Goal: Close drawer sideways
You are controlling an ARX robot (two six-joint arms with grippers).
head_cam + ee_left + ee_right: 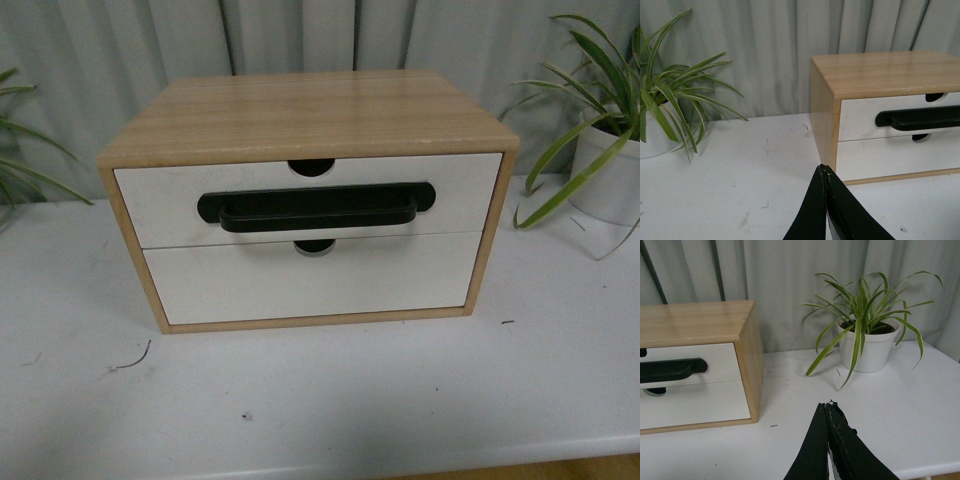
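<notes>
white table [400, 400] carries wooden cabinet [300, 110], potted plants [867, 340].

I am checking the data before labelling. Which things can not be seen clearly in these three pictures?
- Inside of the drawer: hidden by its white front, all views.
- Cabinet back: faces away, all views.
- Left gripper and right gripper: absent from front view; bases cut off in wrist views.
- Left plant: pot cut off in the left wrist view.

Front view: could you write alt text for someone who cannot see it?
A light wood cabinet sits on a white table, its upper white drawer with a long black bar handle set straight across its middle. Below is a plain white drawer front; green potted plants flank the cabinet.
</notes>
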